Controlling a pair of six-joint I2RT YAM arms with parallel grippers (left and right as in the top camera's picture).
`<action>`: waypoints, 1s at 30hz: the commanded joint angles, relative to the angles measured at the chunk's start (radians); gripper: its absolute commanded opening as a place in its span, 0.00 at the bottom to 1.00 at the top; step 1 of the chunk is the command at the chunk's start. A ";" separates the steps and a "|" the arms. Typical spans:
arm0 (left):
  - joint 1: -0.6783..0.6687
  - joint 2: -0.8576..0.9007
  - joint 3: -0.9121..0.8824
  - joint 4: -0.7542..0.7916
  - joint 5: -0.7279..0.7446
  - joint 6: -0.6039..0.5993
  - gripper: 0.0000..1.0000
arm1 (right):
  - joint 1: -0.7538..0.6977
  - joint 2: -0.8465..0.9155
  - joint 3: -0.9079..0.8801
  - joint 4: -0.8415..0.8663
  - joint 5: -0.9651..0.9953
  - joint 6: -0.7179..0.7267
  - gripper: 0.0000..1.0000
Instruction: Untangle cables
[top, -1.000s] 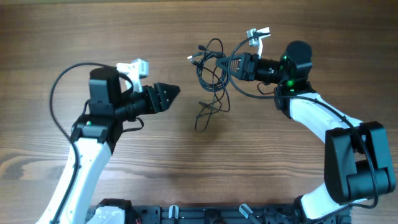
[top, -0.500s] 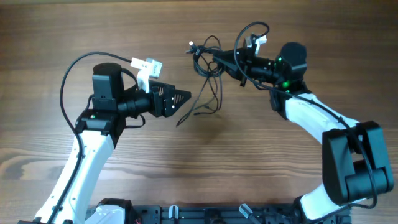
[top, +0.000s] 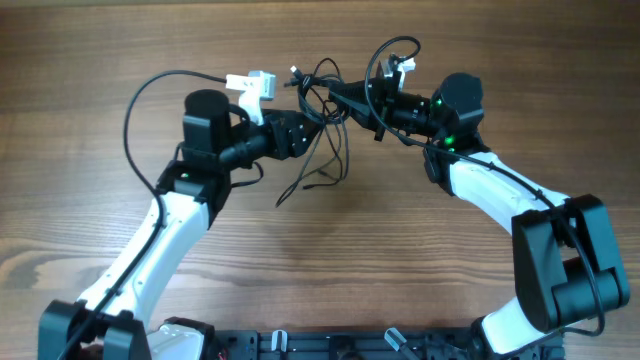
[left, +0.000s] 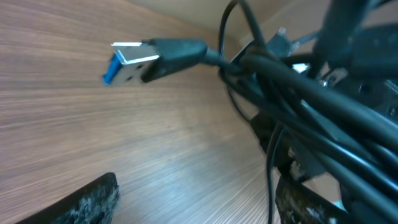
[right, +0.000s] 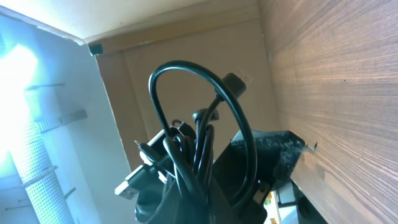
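Observation:
The cables (top: 322, 92) are a bunch of thin black wires held above the wooden table, with loose strands trailing down to the table (top: 300, 185). My right gripper (top: 346, 99) is shut on the bunch; in the right wrist view the wires (right: 193, 152) are pinched between its fingers (right: 202, 190) and one loop arches above. My left gripper (top: 310, 128) is open, just left of and below the bunch. In the left wrist view the wires (left: 298, 81) cross the upper right, and a plug with a blue insert (left: 134, 59) sticks out left. A thin strand is between the left fingers (left: 199, 199).
Bare wooden table (top: 90, 60) surrounds the arms. The arms' own thicker black cables loop at the left (top: 140, 95) and above the right wrist (top: 392, 44). A black base rail (top: 330, 345) runs along the front edge.
My left arm has swung up and to the right until its open gripper is at the bunch. My right gripper has carried the bunch slightly left, and the trailing strands have shifted left.

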 joint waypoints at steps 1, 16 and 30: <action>-0.051 0.054 0.006 0.060 -0.018 -0.142 0.80 | 0.004 -0.022 0.005 0.009 0.006 -0.006 0.04; -0.011 0.082 0.006 -0.294 -0.216 -0.164 0.04 | -0.070 -0.022 0.005 0.025 -0.011 -0.067 0.04; 0.079 0.080 0.006 -0.374 -0.222 -0.161 1.00 | -0.100 -0.022 0.005 -0.014 -0.066 -0.546 0.04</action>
